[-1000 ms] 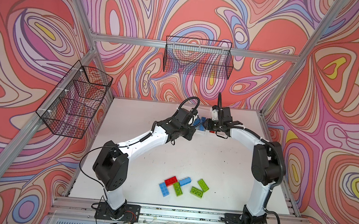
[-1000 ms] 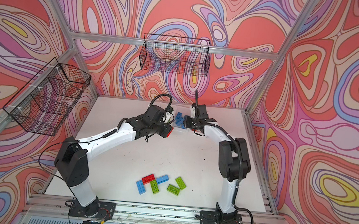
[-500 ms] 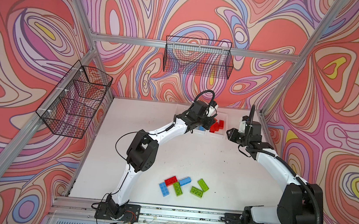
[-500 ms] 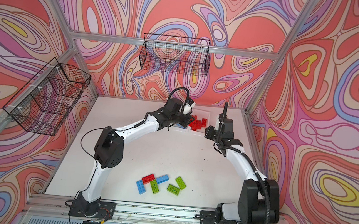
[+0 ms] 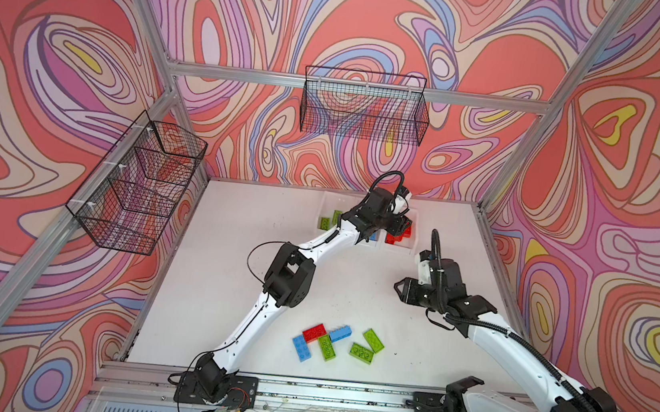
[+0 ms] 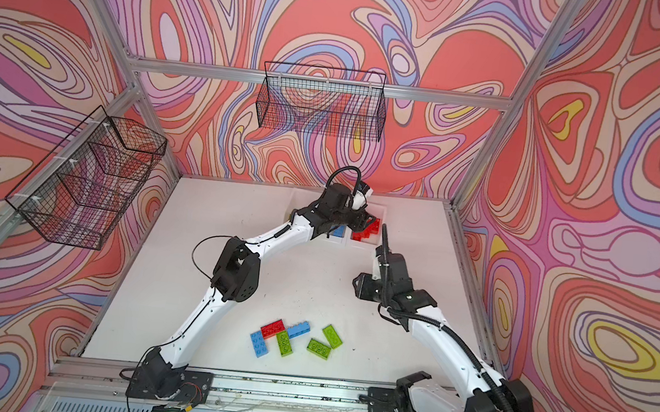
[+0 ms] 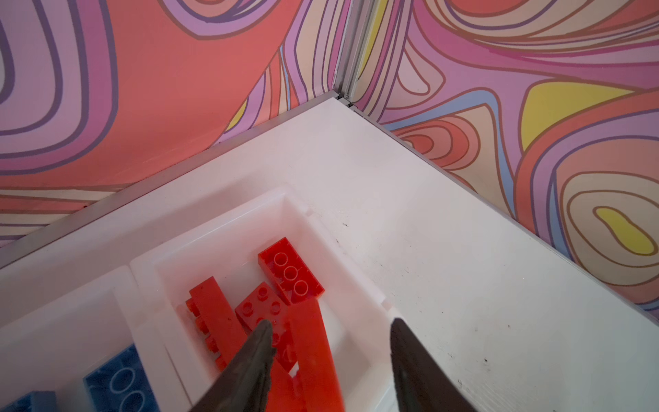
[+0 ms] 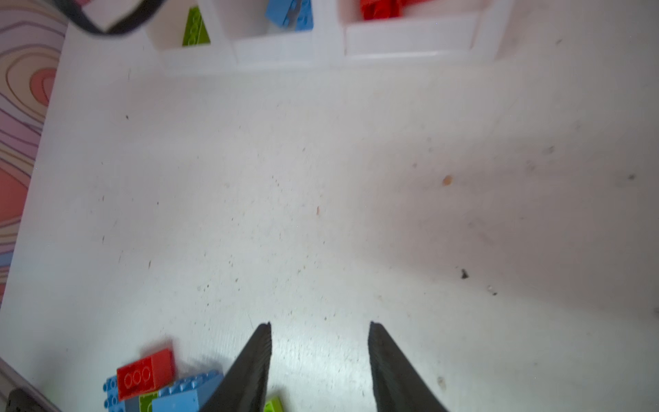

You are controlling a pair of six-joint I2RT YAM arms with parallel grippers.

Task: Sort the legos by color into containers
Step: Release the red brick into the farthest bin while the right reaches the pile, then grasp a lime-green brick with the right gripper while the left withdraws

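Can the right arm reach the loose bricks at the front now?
Probably yes: the right pincer is open and empty over bare table, the bricks lie close by, and the left arm is away at the bins.

No writing, label, brand, number or sign can be read in any view. The bricks near the front edge of the tabletop show only plain studs and rings, and any moulded mark on them is too small to tell.
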